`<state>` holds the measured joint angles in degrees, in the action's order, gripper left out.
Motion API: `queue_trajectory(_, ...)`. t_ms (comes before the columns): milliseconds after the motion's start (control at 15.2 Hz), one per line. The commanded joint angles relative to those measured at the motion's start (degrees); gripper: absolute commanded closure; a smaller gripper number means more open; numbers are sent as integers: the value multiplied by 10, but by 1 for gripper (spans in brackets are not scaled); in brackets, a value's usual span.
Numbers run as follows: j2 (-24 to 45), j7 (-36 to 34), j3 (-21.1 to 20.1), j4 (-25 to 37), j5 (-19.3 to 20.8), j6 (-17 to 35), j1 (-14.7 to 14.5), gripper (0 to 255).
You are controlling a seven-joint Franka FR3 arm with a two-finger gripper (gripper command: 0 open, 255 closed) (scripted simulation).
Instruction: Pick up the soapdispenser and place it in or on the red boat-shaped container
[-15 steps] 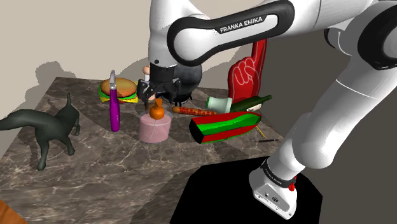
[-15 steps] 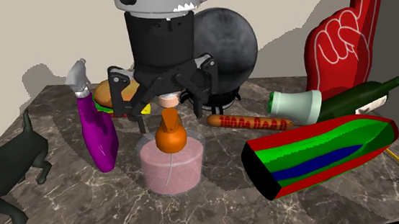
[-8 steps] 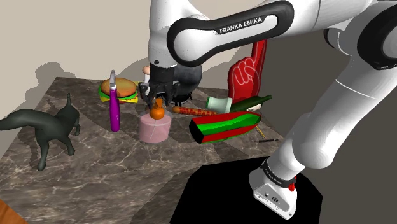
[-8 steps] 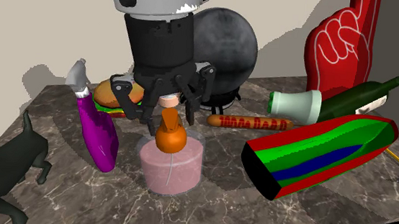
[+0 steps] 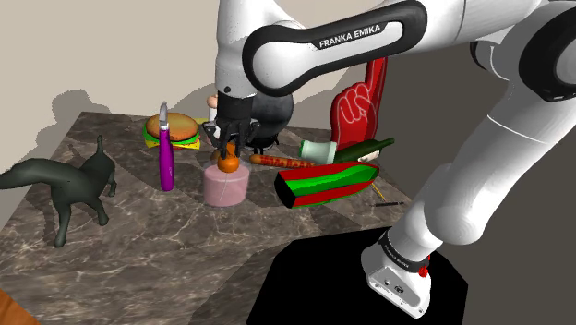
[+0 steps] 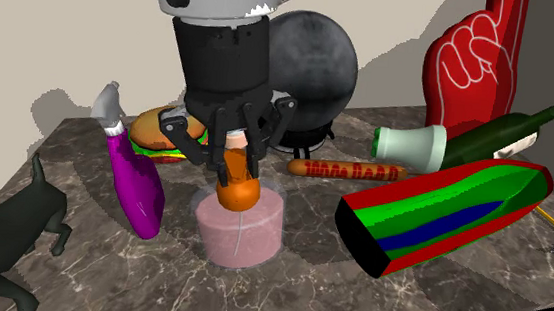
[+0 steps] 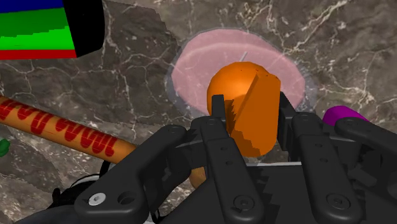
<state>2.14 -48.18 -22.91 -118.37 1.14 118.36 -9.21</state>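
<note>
The dispenser [image 5: 224, 187] stands upright near the middle of the desk [image 5: 166, 254], a pale pink tub with an orange pump [image 6: 237, 189] on top; the pincer [image 6: 232, 164] hangs straight above it and is clenched on that pump, one black finger [image 7: 220, 109] pressed to each side of the orange head, as the wrist view shows; so the step in hand looks to be securing the hold and starting the lift. The grip sits high, on the narrow rounded pump and not on the wide body, so the tub may swing or slip; judged from this, the lift should go straight up and slowly, with the squeeze kept firm and the wrist level. The purple bottle [image 6: 135, 185] leans just to the second exterior view's left of the tub, and the hot dog [image 6: 347, 169] lies just beyond it on the right; a clean vertical rise would avoid brushing either. The boat [image 5: 328, 182], red outside with green and blue bands inside, lies near the tub on the shoulder view's right, its open side turned upward; the green bottle [image 6: 456, 142] rests close behind it; the carry should clear the boat's red rim, then lower the tub gently so that it settles inside without tipping.
</note>
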Motion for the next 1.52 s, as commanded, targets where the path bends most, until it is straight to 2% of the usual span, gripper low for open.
queue_trajectory(0, 1, 0, 0, 0, 0, -1, 0, 255)
queue_trajectory(1452, -37, 12, 2, 129, -16, -165, 3, 255)
